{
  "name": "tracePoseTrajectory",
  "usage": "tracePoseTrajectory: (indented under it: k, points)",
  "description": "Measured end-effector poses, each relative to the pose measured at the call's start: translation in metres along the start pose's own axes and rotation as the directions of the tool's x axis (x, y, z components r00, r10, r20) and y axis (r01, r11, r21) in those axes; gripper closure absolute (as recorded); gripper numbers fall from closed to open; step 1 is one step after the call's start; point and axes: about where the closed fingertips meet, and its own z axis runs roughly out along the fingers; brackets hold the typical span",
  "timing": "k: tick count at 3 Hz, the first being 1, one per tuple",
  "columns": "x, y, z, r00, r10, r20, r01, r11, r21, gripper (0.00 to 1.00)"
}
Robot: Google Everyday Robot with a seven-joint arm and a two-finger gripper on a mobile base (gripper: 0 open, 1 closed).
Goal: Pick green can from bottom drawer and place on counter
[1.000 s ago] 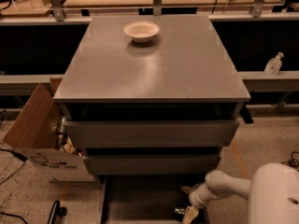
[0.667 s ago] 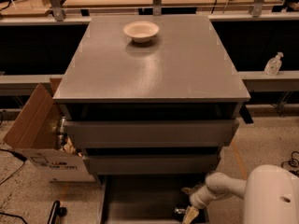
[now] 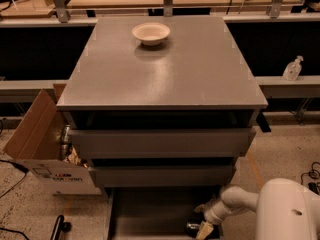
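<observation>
Reaching down into the bottom drawer (image 3: 145, 216), the end effector (image 3: 205, 229) sits just beside the green can (image 3: 193, 227) near the right wall, can't tell if it's clamped, and a shallow grip could let it roll away.

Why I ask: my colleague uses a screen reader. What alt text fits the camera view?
The robot's end effector reaches down into the open bottom drawer, beside a small dark object that may be the green can. Above, a pale bowl sits on the grey counter.
</observation>
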Motion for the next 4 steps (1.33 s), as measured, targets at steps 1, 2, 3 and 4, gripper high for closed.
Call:
tracePoseTrajectory:
  k: [1,2,3,4]
  points:
    - [0.003,0.000,0.003,1.000,0.003,-0.006,-0.003,1.0000,-0.006,0.35]
    - [-0.001,0.001,-0.004,1.000,0.003,-0.006,-0.003,1.0000,-0.006,0.36]
    - [-0.002,0.002,-0.007,1.000,0.003,-0.006,-0.003,1.0000,-0.006,0.32]
    - [-0.003,0.002,-0.008,1.000,0.002,-0.006,-0.002,1.0000,-0.006,0.19]
